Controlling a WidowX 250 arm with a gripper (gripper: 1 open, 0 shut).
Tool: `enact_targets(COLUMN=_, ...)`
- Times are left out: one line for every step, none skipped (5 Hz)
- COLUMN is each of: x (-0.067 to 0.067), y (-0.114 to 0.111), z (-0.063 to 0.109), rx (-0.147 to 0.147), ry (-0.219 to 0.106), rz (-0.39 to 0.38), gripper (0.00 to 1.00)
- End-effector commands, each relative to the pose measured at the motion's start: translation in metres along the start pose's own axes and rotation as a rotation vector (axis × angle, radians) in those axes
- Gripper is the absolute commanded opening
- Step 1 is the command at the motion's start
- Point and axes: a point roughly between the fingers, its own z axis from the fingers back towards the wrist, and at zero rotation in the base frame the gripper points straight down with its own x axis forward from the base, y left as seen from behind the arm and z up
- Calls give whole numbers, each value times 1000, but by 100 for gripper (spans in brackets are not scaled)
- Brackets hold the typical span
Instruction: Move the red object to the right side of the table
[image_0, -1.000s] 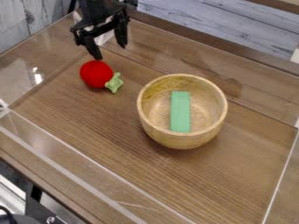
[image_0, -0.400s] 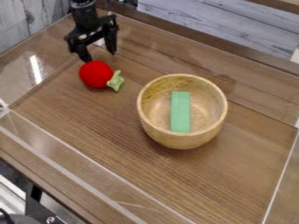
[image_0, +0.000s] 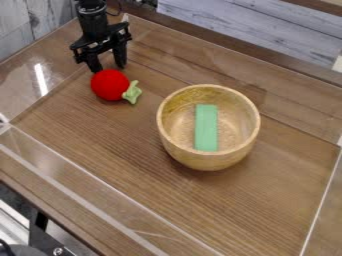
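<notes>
Your fingers (image_0: 100, 58) hang at the upper left of the worktop (image_0: 120, 200), pointing straight down with a clear gap between the two black tips, and they have hold of nothing (the tips sit just above and behind the red object, and you cannot tell from this angle whether they touch it). Just below them, the red object (image_0: 111, 86) rests on the wood on the left half of the worktop, its pale green leafy tip (image_0: 132, 94) pointing right toward the bowl. Moving right, you see the wooden bowl (image_0: 209, 126) standing upright near the middle, close to the red object but apart from it. Inside the bowl a flat green block (image_0: 206, 127) lies lengthwise on the bottom. Clear acrylic walls (image_0: 321, 215) edge the worktop along the near side and the right side.
</notes>
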Motion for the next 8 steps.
enact_targets(x=8, y=-5, z=52, rx=-53, ry=-50, rz=-7, gripper=0)
enact_targets(x=-4, y=-10, z=69, rx=-82, ry=-21, rz=3, gripper=0)
enact_targets(x=-17, y=-16, z=84, rx=-100, ry=6, rz=8, gripper=0)
enact_targets(x=-23, y=-9, z=67, rx=-89, ry=9, rz=-60, gripper=100)
enact_targets(x=-29, y=-4, z=53, rx=-80, ry=14, rz=-131, gripper=100)
enact_targets(x=-41, y=-10, z=75, rx=-101, ry=27, rz=-114, gripper=0)
enact_targets(x=-50, y=-13, z=70, rx=-98, ry=19, rz=-91, gripper=100)
enact_targets(x=-53, y=-13, z=59, rx=-95, ry=4, rz=-6, gripper=100)
